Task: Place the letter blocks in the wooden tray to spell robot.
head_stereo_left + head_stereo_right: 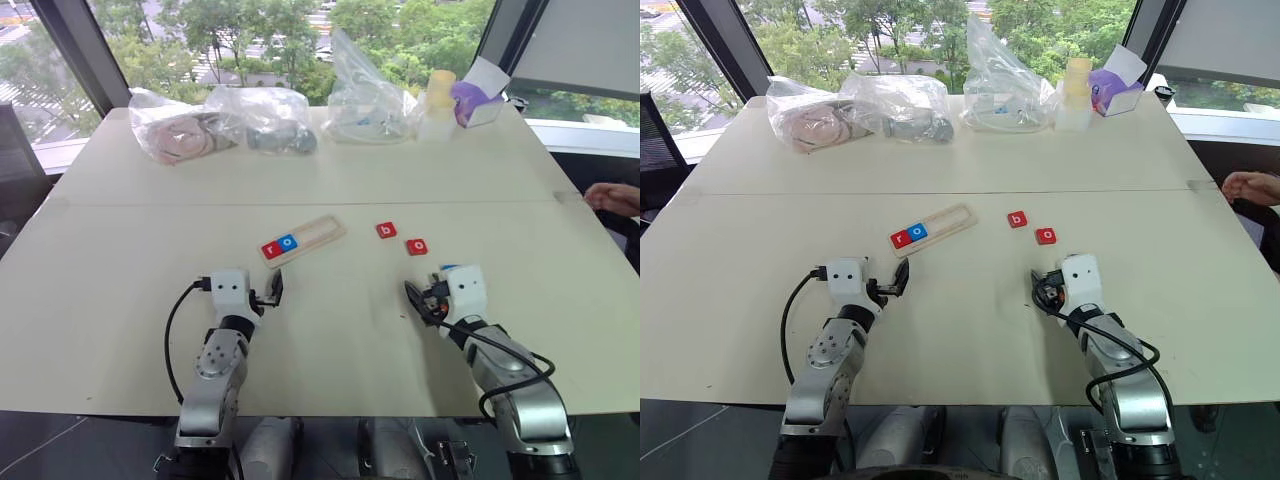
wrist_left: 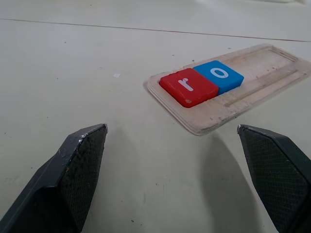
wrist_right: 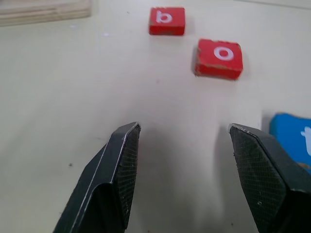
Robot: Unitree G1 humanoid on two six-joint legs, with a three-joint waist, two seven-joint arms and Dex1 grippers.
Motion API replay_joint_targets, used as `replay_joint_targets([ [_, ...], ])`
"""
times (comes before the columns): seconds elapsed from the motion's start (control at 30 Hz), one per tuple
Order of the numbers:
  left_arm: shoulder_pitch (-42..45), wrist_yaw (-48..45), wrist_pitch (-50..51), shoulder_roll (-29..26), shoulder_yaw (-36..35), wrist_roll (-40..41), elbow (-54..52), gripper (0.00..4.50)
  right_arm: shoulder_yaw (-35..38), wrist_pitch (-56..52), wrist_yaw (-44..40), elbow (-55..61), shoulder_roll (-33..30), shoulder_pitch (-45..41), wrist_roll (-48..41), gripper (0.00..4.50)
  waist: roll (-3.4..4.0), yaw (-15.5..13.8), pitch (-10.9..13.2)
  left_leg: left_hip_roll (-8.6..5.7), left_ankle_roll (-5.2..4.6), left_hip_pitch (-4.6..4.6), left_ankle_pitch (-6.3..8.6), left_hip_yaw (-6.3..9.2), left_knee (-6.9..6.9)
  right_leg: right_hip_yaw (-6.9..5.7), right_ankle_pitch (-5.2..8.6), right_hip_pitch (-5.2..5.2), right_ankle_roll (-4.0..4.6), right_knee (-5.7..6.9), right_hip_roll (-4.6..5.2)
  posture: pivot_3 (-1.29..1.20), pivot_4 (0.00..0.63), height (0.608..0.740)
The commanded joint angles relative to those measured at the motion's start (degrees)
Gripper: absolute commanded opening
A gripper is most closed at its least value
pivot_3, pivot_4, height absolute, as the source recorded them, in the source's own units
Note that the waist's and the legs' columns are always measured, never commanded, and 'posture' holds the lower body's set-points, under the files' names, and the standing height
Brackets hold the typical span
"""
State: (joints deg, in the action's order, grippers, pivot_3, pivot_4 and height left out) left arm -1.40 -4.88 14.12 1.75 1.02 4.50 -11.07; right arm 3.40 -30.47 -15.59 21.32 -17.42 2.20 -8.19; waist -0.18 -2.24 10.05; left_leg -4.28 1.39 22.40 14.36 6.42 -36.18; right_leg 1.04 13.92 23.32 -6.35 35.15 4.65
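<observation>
**Letter blocks: two seated, three loose on the bench**

Nearest the bench's front edge, the left gripper (image 2: pixel 172 182) is seen with jaws wide and empty; the right gripper (image 3: pixel 184 179) is parted, nothing held. A blue t block (image 3: pixel 294 141) lies just beside the right gripper's fingers. Farther in, red o block (image 1: pixel 417 246) and red b block (image 1: pixel 386 230) lie close together, apart from the wooden tray (image 1: pixel 318 233). Red r block (image 2: pixel 188 86) and blue o block (image 2: pixel 218 75) are seated touching at the tray's near end. Plastic bags (image 1: pixel 225 122) line the far edge.
</observation>
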Motion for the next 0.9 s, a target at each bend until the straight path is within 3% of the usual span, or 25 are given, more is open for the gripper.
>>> replay_joint_targets([
  [0.03,-0.3,-0.7,-0.3,0.2,1.2,0.4,1.6,4.5,-0.1,1.2,-0.8,1.9,-0.4,-1.1,-0.5,2.93,0.0,0.0,0.0,0.0,0.0,0.0,0.0,0.0,0.0,0.0,0.0,0.0,0.0,0.0,0.0,0.0,0.15,0.74],
  [0.9,-9.5,-3.3,3.5,-5.5,-0.1,1.8,-10.0,4.5,-4.1,6.1,-5.5,-0.7,-0.5,-0.2,-0.2,2.93,-0.02,1.6,0.0,0.03,-0.01,0.03,0.02,-0.05,0.07,0.02,-0.11,0.09,0.16,0.0,-0.01,0.0,0.15,0.74],
])
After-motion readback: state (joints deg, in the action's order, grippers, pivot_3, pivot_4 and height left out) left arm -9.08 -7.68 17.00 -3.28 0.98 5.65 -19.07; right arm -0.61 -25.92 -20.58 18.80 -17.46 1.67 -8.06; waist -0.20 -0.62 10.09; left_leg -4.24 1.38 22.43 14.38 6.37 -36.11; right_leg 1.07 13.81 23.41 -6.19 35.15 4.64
